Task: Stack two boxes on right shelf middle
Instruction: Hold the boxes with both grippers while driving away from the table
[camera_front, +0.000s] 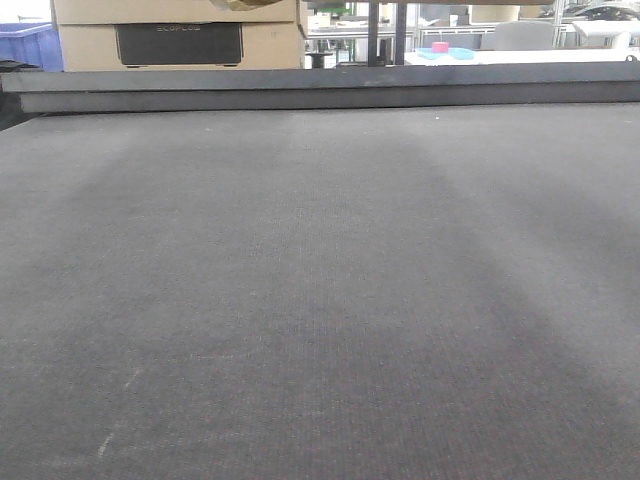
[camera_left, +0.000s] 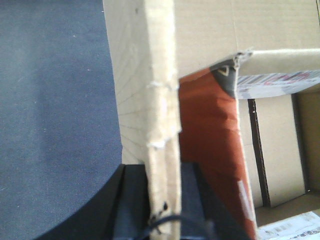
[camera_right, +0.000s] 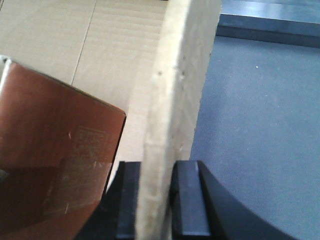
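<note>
Both wrist views look down into an open brown cardboard box. In the left wrist view my left gripper (camera_left: 162, 172) is shut on the box's upright wall (camera_left: 161, 75), one black finger on each side. My right gripper (camera_right: 155, 170) is shut the same way on a cardboard wall (camera_right: 182, 75). A glossy red-brown panel stands inside the box; the panel (camera_right: 55, 150) also shows in the right wrist view. A flap with a barcode label (camera_left: 280, 80) crosses the inside. A second box shows in the front view. The right shelf is out of view.
Dark grey felt (camera_front: 320, 300) fills the front view, ending at a raised grey ledge (camera_front: 320, 90). Behind it at the left stands a cardboard box with a dark printed panel (camera_front: 180, 45), with a blue bin (camera_front: 25, 45) beside it. Neither gripper appears in this view.
</note>
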